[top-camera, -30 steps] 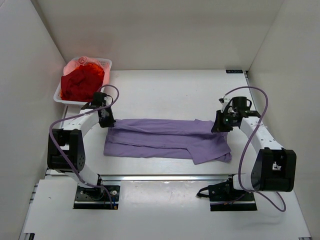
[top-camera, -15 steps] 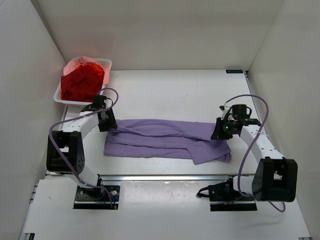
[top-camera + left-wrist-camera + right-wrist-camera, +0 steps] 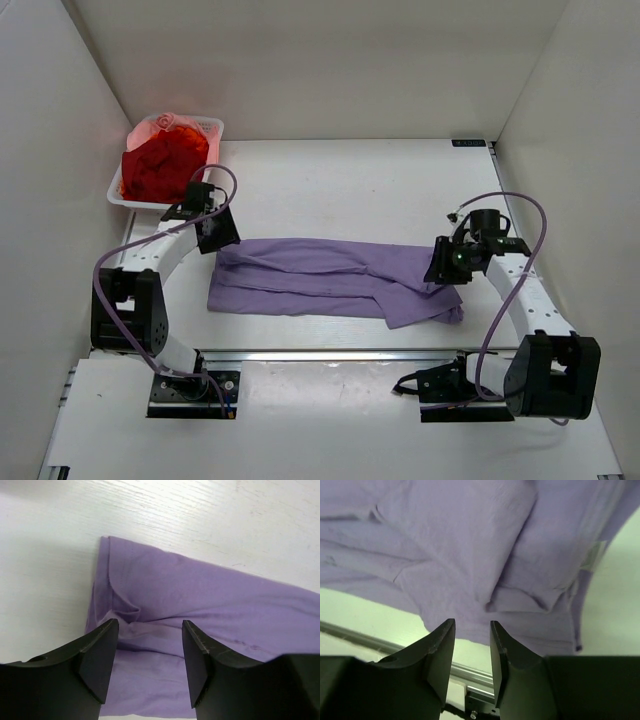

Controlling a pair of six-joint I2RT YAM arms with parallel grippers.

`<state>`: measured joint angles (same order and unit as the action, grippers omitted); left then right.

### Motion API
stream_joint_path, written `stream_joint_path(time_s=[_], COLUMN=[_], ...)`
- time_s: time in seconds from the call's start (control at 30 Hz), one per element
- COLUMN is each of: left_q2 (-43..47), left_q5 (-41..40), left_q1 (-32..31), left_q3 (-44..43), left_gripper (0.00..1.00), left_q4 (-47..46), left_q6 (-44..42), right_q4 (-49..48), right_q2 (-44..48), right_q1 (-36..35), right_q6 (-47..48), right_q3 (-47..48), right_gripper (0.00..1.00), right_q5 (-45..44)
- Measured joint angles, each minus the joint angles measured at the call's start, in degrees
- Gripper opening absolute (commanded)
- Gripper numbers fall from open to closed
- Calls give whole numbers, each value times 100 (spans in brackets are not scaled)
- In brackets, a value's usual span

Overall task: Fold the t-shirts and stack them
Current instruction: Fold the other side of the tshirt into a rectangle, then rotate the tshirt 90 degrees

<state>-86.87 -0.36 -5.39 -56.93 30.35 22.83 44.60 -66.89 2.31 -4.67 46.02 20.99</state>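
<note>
Purple shirt [image 3: 330,275] lies on the table [image 3: 350,190], folded into a long strip. Left gripper [image 3: 150,630] is spread over its left end, right gripper [image 3: 472,630] narrowly parted over the right, both empty. Likely next: pinch the ends, fold crosswise.

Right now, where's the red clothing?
Top view: the red clothing is heaped in the white basket at the table's far-left corner, just beyond the left gripper, apart from the purple t-shirt.

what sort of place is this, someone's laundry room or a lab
Most likely a robotics lab test cell: plain white walls box in a white table, a left arm and right arm are bolted at its near edge, and a purple t-shirt lies spread between them.
</note>
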Motion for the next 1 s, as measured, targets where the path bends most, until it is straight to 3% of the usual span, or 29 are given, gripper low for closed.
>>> stream_joint_path(time_s=[0.13,0.23,0.33,0.5,0.6,0.73,1.0], left_q2=[-28,-227,-544,-728,-748,-1045,-1150], left_q5=[0,2,-15,-33,-61,-68,-48], left_q1=[-140,-291,-422,-490,-542,-811,-1139], left_q3=[-2,-9,-7,26,2,-146,-151], left_gripper=[58,48,40,38,29,18,11], left_q4=[-98,-160,-96,149,225,435,656], left_q6=[39,55,39,-37,-111,-258,-332], right_q4=[-153,-345,-409,-315,-234,-177,48], right_q2=[-164,-433,-686,-907,-916,-1038,-2855], right_q1=[61,59,-52,-457,-614,-632,-730], right_q6=[-157,-345,-533,-940,-1193,-1484,-1593], right_q3=[269,387,435,433,402,238,745], right_gripper=[31,31,24,15,6,2,0], right_q5=[-153,-195,-269,-382,-468,-514,-612])
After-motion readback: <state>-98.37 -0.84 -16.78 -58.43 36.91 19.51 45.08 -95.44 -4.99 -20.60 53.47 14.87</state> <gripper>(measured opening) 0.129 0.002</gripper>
